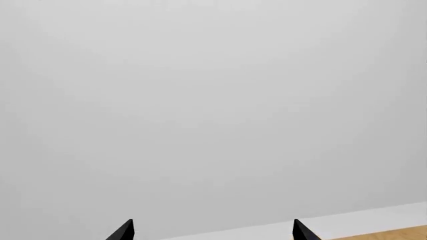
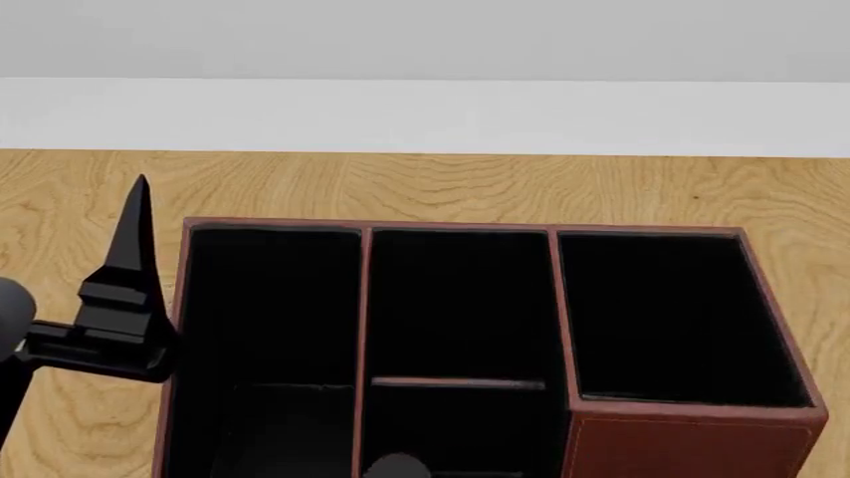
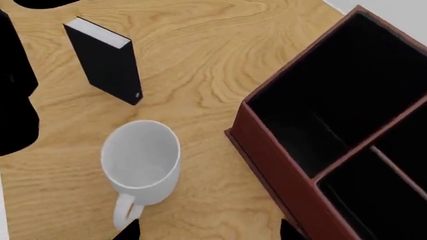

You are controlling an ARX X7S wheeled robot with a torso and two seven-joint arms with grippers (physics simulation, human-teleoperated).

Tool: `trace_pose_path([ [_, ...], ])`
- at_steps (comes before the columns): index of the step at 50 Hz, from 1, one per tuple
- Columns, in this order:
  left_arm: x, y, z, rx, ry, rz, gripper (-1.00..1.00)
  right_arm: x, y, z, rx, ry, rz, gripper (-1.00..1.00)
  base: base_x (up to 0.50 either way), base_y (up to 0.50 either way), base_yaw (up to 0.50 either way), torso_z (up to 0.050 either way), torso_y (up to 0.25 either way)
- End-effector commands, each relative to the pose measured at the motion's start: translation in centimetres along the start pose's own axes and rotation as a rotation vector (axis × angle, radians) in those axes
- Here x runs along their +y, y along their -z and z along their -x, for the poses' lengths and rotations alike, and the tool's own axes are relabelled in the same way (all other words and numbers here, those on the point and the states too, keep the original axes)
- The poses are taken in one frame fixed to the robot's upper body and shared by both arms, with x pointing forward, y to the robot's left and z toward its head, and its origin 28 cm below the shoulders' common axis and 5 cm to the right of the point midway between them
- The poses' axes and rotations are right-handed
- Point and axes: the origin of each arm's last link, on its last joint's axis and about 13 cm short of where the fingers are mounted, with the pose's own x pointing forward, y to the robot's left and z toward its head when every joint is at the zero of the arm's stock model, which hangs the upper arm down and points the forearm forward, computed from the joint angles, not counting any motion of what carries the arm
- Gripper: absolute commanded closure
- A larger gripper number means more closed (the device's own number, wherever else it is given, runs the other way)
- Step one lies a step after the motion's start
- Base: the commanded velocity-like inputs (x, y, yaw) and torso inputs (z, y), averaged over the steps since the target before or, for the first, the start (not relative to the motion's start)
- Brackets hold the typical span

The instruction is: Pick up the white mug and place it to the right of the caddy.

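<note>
Standing upright on the wooden table (image 3: 200, 60), the white mug (image 3: 141, 162) shows only in the right wrist view, mouth open and nothing inside, its loop handle pointing toward the camera; it sits near the caddy (image 3: 320, 140) but apart from it, with bare wood between the two; a black book (image 3: 107, 60) with white pages stands on end a little beyond the mug, also not touching it. The right end effector (image 3: 207, 232) hangs above the mug with only its two dark tips showing at the picture's edge, set wide apart and holding nothing; one tip lies just by the mug's handle, though whether it touches cannot be told.

Seen from the head view, the caddy (image 2: 691, 438) fills most of the lower picture, red-brown outside with black-lined compartments, a low divider crossing the middle one; the mug cannot be seen from here. The left end effector shows at the caddy's left side as one dark finger (image 2: 133, 239) pointing upward; in its own wrist view the left end effector (image 1: 213, 231) has both tips spread apart with nothing between them, facing a pale wall (image 1: 213, 100) with a strip of table at the corner.
</note>
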Motion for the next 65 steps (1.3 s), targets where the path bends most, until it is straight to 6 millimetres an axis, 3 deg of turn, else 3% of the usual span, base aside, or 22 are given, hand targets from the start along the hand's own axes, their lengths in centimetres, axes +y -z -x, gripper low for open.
trace_pose_path([
  [1,0.1,0.0,0.1,-0.004,0.003,0.001,-1.0,0.5,-0.3,-1.4,0.029,-0.05,-0.003,-1.0,0.0,0.0,0.0,0.0,0.0],
  [30,0.4,-0.1,0.4,-0.012,0.001,0.01,-1.0,1.0,-0.3,-5.6,0.083,-0.171,-0.035,-1.0,0.0,0.0,0.0,0.0,0.0],
  [65,0.4,-0.2,0.5,-0.016,0.005,0.006,-1.0,2.0,1.5,-10.4,0.171,-0.301,-0.101,-1.0,0.0,0.0,0.0,0.0,0.0],
])
